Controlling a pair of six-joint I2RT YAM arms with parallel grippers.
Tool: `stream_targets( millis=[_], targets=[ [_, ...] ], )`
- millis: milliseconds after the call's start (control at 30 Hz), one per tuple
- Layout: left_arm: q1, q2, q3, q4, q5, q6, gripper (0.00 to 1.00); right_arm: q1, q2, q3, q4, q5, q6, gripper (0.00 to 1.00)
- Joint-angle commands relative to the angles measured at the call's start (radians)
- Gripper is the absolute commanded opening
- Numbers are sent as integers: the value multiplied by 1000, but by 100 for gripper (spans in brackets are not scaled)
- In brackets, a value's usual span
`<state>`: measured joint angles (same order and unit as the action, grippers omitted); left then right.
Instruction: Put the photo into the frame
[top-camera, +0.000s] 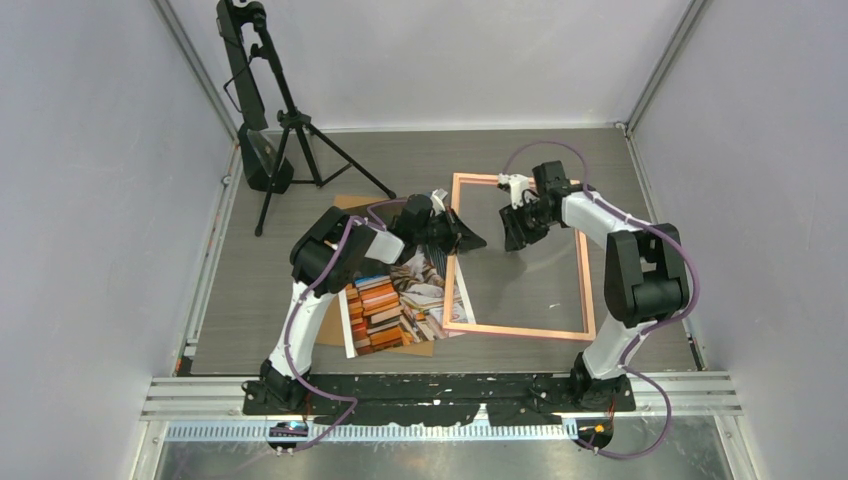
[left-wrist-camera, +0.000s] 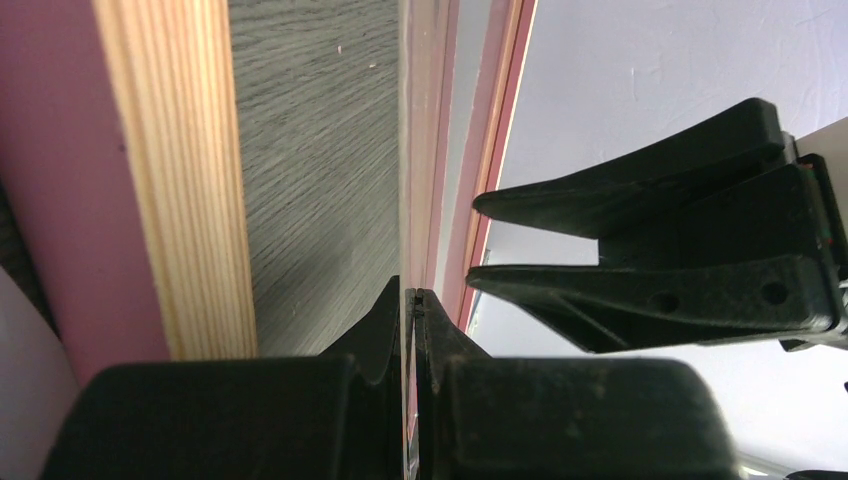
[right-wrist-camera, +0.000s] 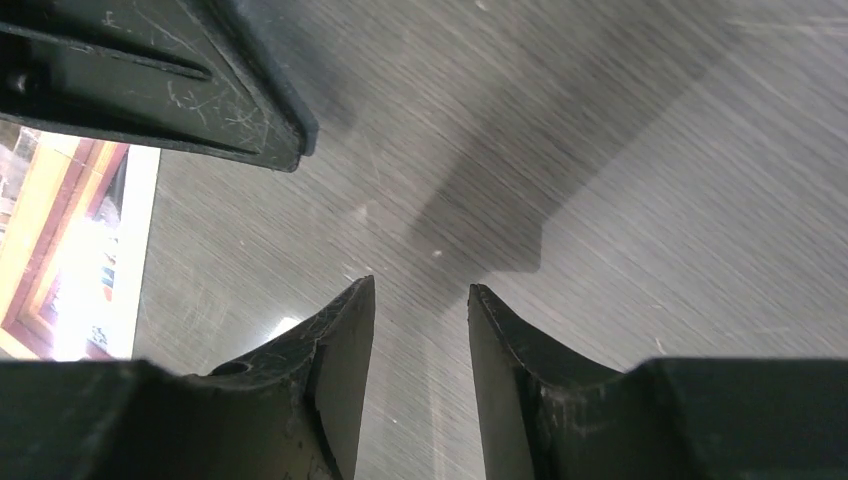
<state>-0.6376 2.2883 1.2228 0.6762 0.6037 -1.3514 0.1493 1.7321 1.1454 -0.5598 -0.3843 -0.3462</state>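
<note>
The grey wood-grain tabletop (top-camera: 240, 300) carries everything, with pale walls around it. At its far left corner stands a black tripod (top-camera: 290, 130).

The frame (top-camera: 520, 330) lies flat on the right half of the tabletop. Its salmon-pink rails enclose mostly bare tabletop, with a bit of the photo's right edge at the near left.

The photo (top-camera: 385, 310) lies mostly left of the frame, picture side up, with the stacks of colourful books showing. Its near part rests on the brown backing board (top-camera: 355, 204). Its right edge reaches the frame's left rail and seems to overlap it. Its far part runs up under the left arm, so it does not look flat there. The board itself is mostly covered, with only its far corner and a strip along the near edge showing.

The left claw (top-camera: 462, 238) is at the frame's left rail, near its far end. In the left wrist view its fingers (left-wrist-camera: 385, 330) are clenched tight on a thin sheet seen edge-on – the photo's edge, as far as I can tell.

The right claw (top-camera: 518, 238) hangs inside the frame opening, close to the left claw but apart from it. Its jaws are parted – the right wrist view shows only bare tabletop between them, and they grasp nothing.
</note>
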Motion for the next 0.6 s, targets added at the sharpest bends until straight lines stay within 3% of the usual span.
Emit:
stream_targets(
  millis=[0,567],
  targets=[
    [-10,-25,12,-33,5,44,0,39,20,35,9,45,-27,46],
    [-12,-43,1,-41,4,59,1,59,55,2,22,97,-31,43]
  ],
)
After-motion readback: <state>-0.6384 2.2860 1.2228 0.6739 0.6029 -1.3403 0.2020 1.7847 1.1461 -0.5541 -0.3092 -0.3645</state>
